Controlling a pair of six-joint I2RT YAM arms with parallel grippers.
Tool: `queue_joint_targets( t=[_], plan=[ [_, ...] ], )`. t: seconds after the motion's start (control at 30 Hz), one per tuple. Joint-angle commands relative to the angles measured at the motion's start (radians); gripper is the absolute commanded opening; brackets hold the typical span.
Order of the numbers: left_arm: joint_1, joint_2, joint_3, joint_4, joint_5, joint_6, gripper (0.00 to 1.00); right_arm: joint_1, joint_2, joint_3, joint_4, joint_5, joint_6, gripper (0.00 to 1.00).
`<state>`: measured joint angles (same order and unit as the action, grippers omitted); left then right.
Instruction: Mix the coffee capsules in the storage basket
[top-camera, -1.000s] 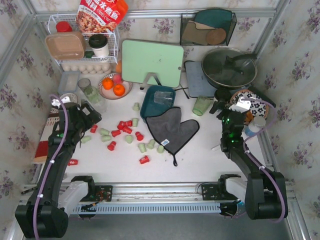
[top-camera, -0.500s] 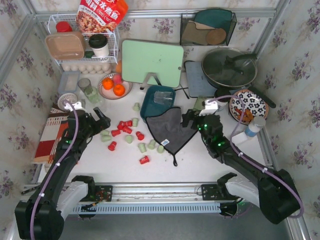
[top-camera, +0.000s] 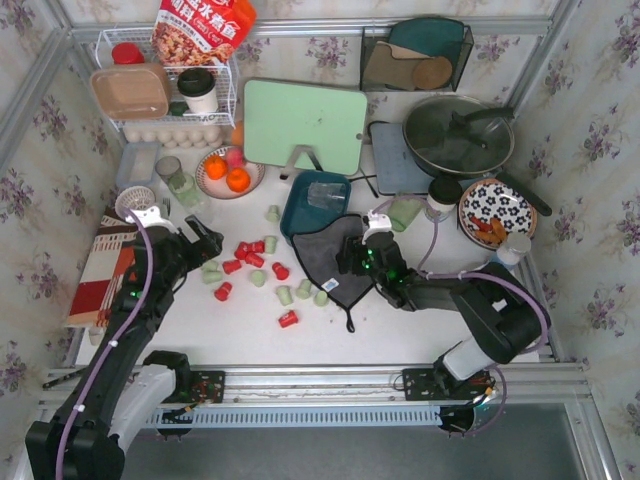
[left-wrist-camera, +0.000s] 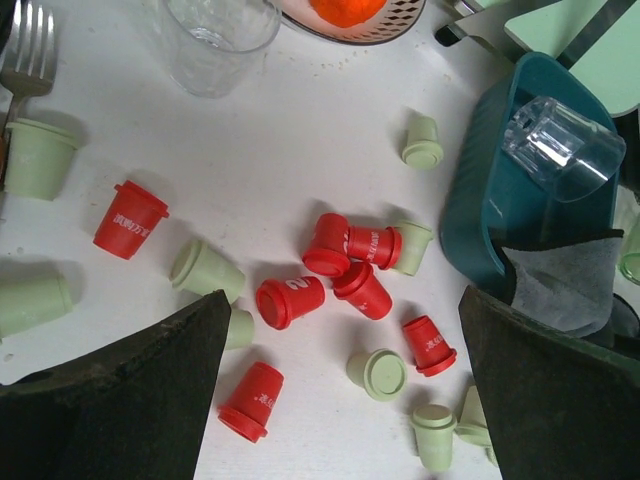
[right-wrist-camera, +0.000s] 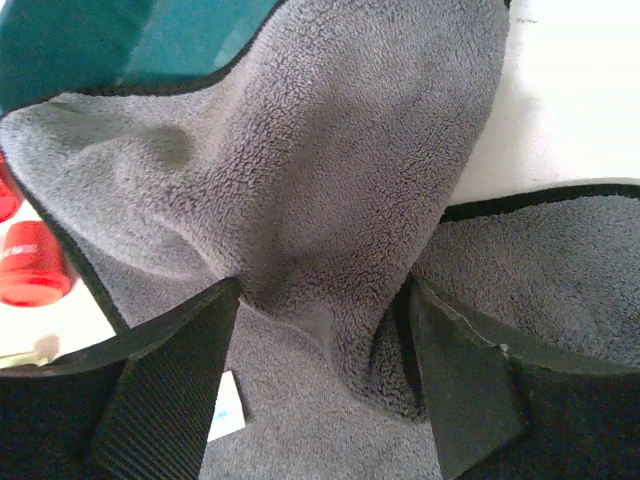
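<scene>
Left claw (top-camera: 197, 243) wide open and empty, hovering over the red and pale-green tapered coffee capsules (left-wrist-camera: 290, 301). They're all loose on the white tabletop (top-camera: 380, 335); I see none in the dark teal rectangular plastic basket (left-wrist-camera: 470, 200). The basket sits just beyond them with a clear glass tumbler (left-wrist-camera: 560, 150) lying inside. Grey fleece cloth (right-wrist-camera: 330, 150) drapes over its near edge and blocks access, I reckon. Hence right claw (right-wrist-camera: 320, 290): jaws apart, straddling a raised fold, not pinched yet.

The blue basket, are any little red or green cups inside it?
None visible. The storage basket holds only a clear glass; the coffee capsules lie outside on the table. A grey cloth hides one end.
</scene>
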<state>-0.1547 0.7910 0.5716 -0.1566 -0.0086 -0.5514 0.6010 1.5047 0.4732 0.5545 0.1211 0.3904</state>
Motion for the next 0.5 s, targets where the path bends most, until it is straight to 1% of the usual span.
queue_joint_targets(
  t=[0.0, 0.13, 0.23, 0.27, 0.3, 0.37, 0.4, 0.43, 0.47],
  plan=[
    [-0.002, 0.001, 0.003, 0.014, 0.015, -0.034, 1.00, 0.009, 0.068, 0.029, 0.064, 0.050, 0.041, 0.74],
    [-0.003, 0.013, 0.008, 0.007, 0.027, -0.043, 1.00, 0.029, 0.134, 0.069, 0.026, 0.112, 0.043, 0.66],
    [-0.003, 0.012, 0.012, 0.000, 0.025, -0.048, 1.00, 0.038, 0.145, 0.083, -0.006, 0.128, 0.053, 0.55],
    [-0.003, 0.010, 0.013, -0.002, 0.025, -0.049, 1.00, 0.041, 0.137, 0.083, -0.015, 0.131, 0.056, 0.50],
    [-0.003, 0.007, 0.014, -0.007, 0.024, -0.051, 1.00, 0.042, 0.123, 0.082, -0.024, 0.130, 0.057, 0.41],
    [-0.003, -0.002, 0.015, -0.012, 0.020, -0.051, 1.00, 0.043, 0.087, 0.084, -0.049, 0.126, 0.052, 0.18],
    [-0.003, -0.007, 0.014, -0.015, 0.018, -0.053, 1.00, 0.043, 0.064, 0.087, -0.071, 0.126, 0.052, 0.08],
    [-0.003, -0.010, 0.013, -0.018, 0.015, -0.054, 1.00, 0.044, 0.036, 0.090, -0.082, 0.127, 0.049, 0.01],
    [-0.003, -0.013, 0.014, -0.019, 0.015, -0.055, 1.00, 0.045, 0.015, 0.096, -0.110, 0.128, 0.046, 0.00]
  ],
)
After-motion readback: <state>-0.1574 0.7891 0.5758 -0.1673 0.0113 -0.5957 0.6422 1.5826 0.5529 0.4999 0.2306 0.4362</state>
